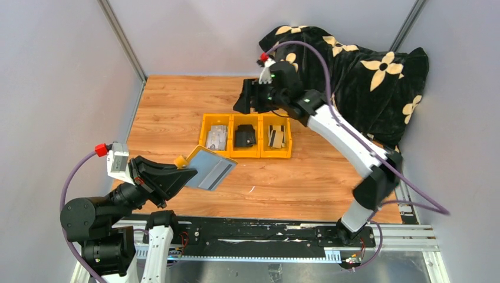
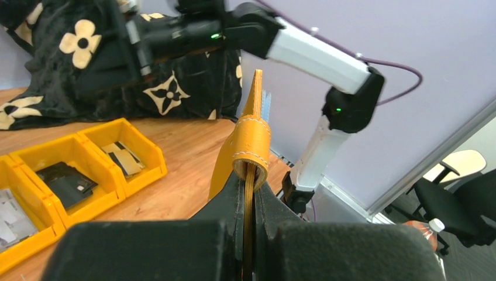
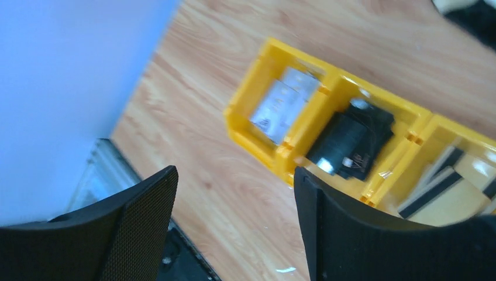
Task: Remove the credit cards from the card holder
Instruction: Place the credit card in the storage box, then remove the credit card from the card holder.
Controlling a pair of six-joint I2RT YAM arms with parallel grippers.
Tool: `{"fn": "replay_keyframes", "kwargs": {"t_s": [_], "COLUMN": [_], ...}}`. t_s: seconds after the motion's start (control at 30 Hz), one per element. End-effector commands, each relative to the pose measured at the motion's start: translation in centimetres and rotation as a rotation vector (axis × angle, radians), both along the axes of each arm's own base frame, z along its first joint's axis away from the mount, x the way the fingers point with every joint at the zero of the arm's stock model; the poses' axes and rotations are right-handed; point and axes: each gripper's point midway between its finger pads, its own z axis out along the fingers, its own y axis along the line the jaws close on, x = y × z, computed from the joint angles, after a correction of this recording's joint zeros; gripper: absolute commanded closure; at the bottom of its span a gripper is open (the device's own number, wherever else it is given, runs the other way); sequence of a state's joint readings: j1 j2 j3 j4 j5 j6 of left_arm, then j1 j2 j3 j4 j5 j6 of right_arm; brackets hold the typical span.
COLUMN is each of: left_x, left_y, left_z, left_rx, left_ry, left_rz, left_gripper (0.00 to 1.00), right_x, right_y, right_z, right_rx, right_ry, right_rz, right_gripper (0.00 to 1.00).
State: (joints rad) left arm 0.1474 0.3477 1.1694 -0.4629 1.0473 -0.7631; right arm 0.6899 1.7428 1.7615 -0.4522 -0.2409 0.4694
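My left gripper [image 1: 186, 168] is shut on the card holder [image 1: 210, 167], a mustard-yellow wallet held up above the table's front left, its grey-blue inner face turned up. In the left wrist view the card holder [image 2: 250, 143] stands edge-on, clamped in the left gripper [image 2: 250, 193]. Pale grey credit cards [image 1: 217, 137] lie in the left compartment of the yellow tray [image 1: 259, 154], and cards with black stripes [image 1: 276, 135] lie in the right one. My right gripper [image 1: 243, 105] hovers behind the tray. The right gripper [image 3: 234, 175] is open, with nothing between its fingers.
A loose pile of black cards lies in the tray's middle compartment; the right wrist view also shows this pile [image 3: 351, 140]. A black blanket with cream flowers [image 1: 365, 71] is heaped at the back right. Grey walls close in the left, back and right sides.
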Motion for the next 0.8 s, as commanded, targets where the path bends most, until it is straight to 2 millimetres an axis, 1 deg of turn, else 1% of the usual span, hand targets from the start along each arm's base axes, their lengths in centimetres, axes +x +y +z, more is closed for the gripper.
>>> {"fn": "replay_keyframes", "kwargs": {"t_s": [0.0, 0.03, 0.07, 0.13, 0.2, 0.3, 0.37, 0.4, 0.5, 0.6, 0.63, 0.67, 0.7, 0.77], "left_x": [-1.4, -1.5, -1.5, -1.8, -2.0, -2.3, -2.3, -2.4, -2.7, -3.1, -3.2, -3.3, -3.4, -3.7], "left_y": [-0.4, -0.5, -0.5, -0.7, -0.8, -1.0, -1.1, -1.2, -1.3, -1.4, -1.4, -1.5, -1.5, -1.6], "left_z": [1.0, 0.9, 0.7, 0.4, 0.1, -0.4, -0.9, -1.1, -1.3, -1.5, -1.6, -1.7, -1.8, -1.8], "left_rx": [0.017, 0.020, 0.024, 0.038, 0.054, 0.075, 0.088, 0.093, 0.104, 0.115, 0.119, 0.123, 0.125, 0.130], "left_ry": [-0.061, -0.060, -0.058, -0.060, -0.065, -0.055, -0.045, -0.041, -0.042, -0.046, -0.045, -0.046, -0.045, -0.050], "left_rz": [-0.034, -0.040, -0.045, -0.064, -0.086, -0.127, -0.149, -0.164, -0.185, -0.207, -0.213, -0.218, -0.223, -0.234], "left_gripper": [1.00, 1.00, 1.00, 1.00, 1.00, 1.00, 1.00, 1.00, 1.00, 1.00, 1.00, 1.00, 1.00, 1.00], "right_x": [-6.2, -8.0, -10.5, -14.5, -18.3, -24.1, -27.2, -28.4, -30.5, -31.9, -32.2, -32.5, -32.7, -32.9], "right_y": [-0.6, -0.9, -1.4, -1.5, -1.3, -0.5, 0.1, 0.5, 1.7, 2.6, 2.9, 3.2, 3.5, 3.9], "right_z": [7.9, 10.0, 12.1, 14.3, 15.4, 16.1, 16.4, 16.3, 16.2, 15.8, 15.7, 15.5, 15.4, 15.2], "right_rx": [0.197, 0.259, 0.324, 0.411, 0.445, 0.455, 0.456, 0.447, 0.405, 0.394, 0.394, 0.392, 0.391, 0.384], "right_ry": [-0.142, -0.187, -0.234, -0.282, -0.296, -0.334, -0.368, -0.378, -0.389, -0.383, -0.384, -0.377, -0.371, -0.362], "right_rz": [0.190, 0.244, 0.314, 0.459, 0.595, 0.790, 0.881, 0.910, 0.969, 1.012, 1.018, 1.026, 1.031, 1.037], "right_gripper": [0.23, 0.23, 0.22, 0.21, 0.20, 0.19, 0.19, 0.18, 0.18, 0.17, 0.19, 0.22, 0.28, 0.43]}}
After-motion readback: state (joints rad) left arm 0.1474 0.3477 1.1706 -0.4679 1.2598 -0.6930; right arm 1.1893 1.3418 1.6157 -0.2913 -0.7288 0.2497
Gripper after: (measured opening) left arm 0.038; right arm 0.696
